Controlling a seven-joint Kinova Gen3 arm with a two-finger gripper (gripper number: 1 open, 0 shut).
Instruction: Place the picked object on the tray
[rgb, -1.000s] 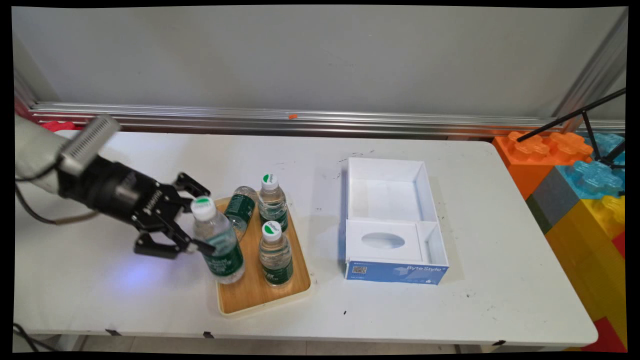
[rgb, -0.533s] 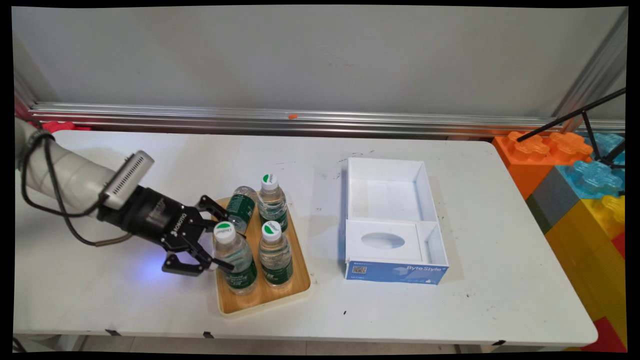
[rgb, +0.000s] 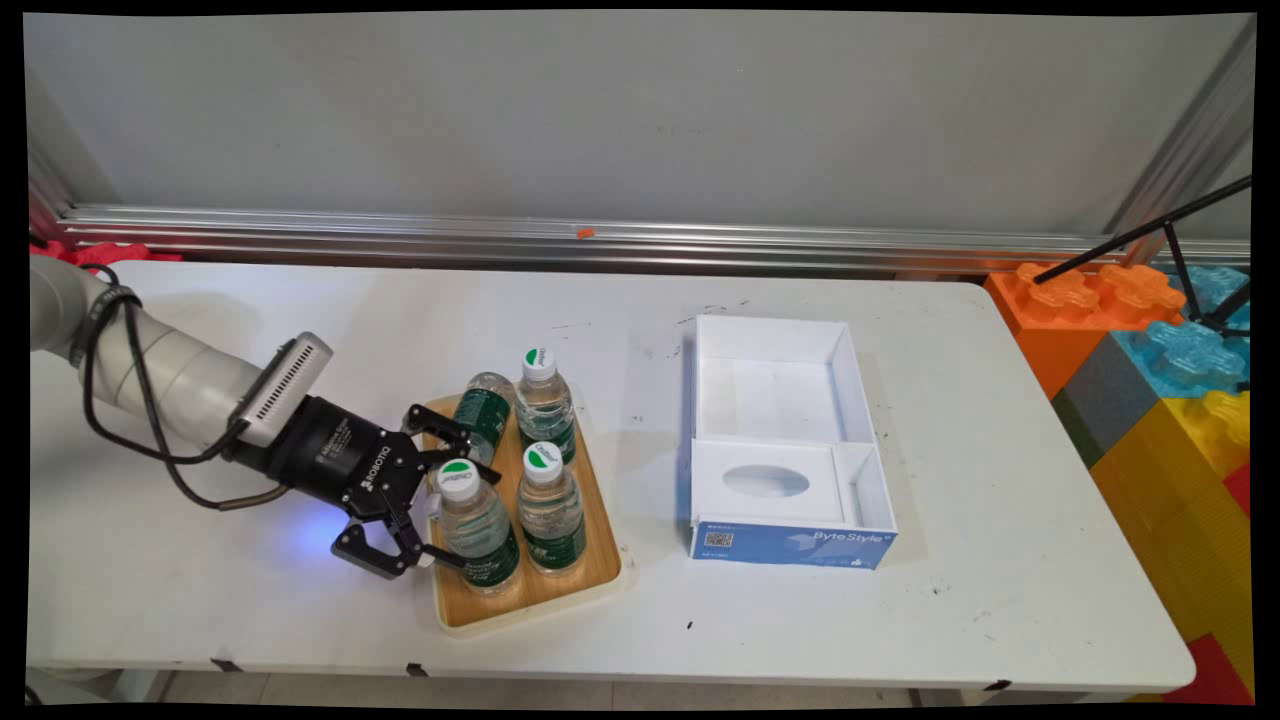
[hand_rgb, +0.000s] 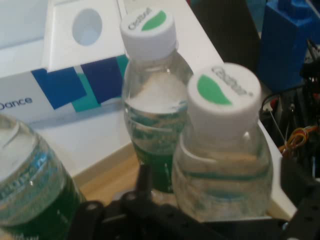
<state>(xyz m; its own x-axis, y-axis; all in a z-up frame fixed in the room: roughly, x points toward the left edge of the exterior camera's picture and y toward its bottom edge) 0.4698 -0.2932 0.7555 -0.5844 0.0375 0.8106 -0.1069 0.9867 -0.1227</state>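
A plain grey wall (rgb: 620, 110) is running across the back, with an aluminium rail (rgb: 600, 245) sitting along its base and a tiny orange speck on it. A slanted metal post (rgb: 1190, 130) is leaning up the right side. The white table (rgb: 900, 620) is taking up most of the space, scuffed here and there with dark marks. Giant toy bricks (rgb: 1170, 380) in orange, blue, grey and yellow are stacking up off its right end, a black stand (rgb: 1180, 240) poking over them.

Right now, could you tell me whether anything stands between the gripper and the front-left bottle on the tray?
Nothing visible does: the gripper is already right at the front-left bottle, which stands upright on the wooden tray.
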